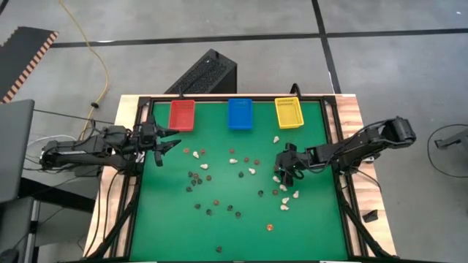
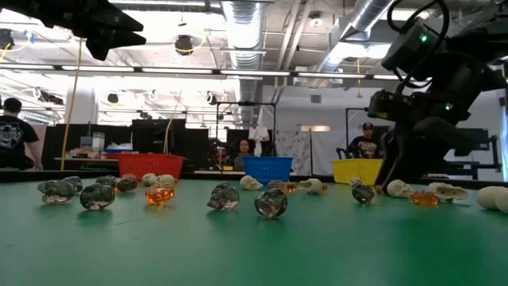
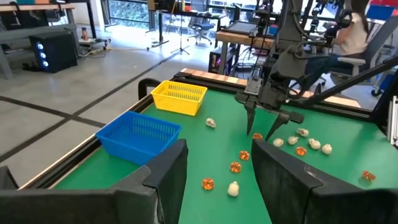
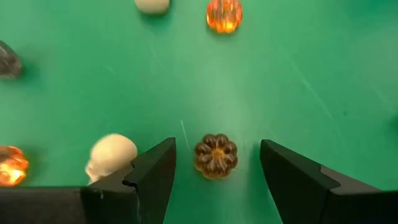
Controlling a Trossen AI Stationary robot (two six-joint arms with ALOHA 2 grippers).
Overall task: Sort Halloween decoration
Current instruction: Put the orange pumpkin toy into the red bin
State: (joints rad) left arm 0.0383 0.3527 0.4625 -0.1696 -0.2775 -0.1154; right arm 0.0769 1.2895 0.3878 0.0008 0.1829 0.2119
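no readable text, labels, brands or numbers in any view. Person at the far left of the low view has a pale print on a dark shirt, too small to read. Bins, green mat and arms show no legible markings.
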